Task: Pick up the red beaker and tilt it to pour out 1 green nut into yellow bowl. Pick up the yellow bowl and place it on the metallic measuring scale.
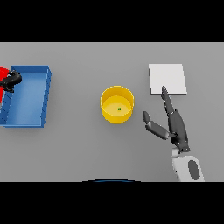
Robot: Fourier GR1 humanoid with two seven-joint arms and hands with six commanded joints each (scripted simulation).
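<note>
Right hand (pixel 176 127) fingers straight, round yellow bowl (pixel 117 114), flat square scale (pixel 167 79)

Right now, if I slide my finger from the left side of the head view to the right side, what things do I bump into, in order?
Red beaker with the left robot hand on it → blue bin → yellow bowl with the green nut inside → right robot hand, fingers straight, with the metallic measuring scale just beyond it.
</note>
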